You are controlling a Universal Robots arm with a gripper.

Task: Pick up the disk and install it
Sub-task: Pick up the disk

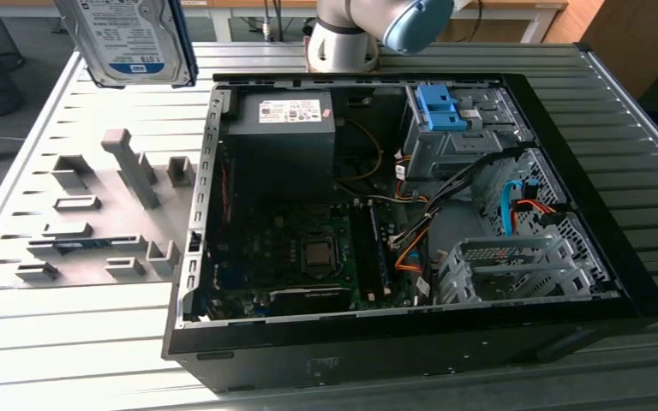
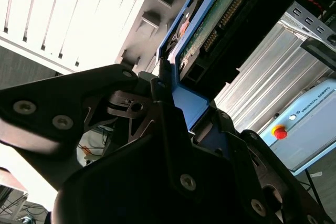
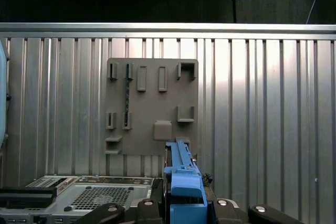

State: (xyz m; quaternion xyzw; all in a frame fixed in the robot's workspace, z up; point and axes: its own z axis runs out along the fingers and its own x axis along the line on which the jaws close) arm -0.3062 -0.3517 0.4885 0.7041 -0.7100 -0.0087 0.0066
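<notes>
The disk [image 1: 126,38], silver-grey with a white-and-blue label and blue rails, hangs upright in the air at the exterior view's far left, above the table's back edge and beyond the grey fixture board. In the second wrist view my gripper [image 2: 170,95] is shut on the disk [image 2: 210,22], its black fingers clamped on the blue rail end; the drive's green circuit board faces the camera. In the first wrist view the disk [image 3: 182,174] is seen edge-on, rising from the gripper [image 3: 184,211] above the fixture board.
An open computer case [image 1: 615,257] lies on the slatted metal table [image 1: 66,342], with a dark grey power supply [image 1: 278,145] and a drive cage holding a bare blue bracket [image 1: 441,107]. The grey fixture board [image 1: 100,214] has raised holders. The arm's base [image 1: 346,43] stands behind the case.
</notes>
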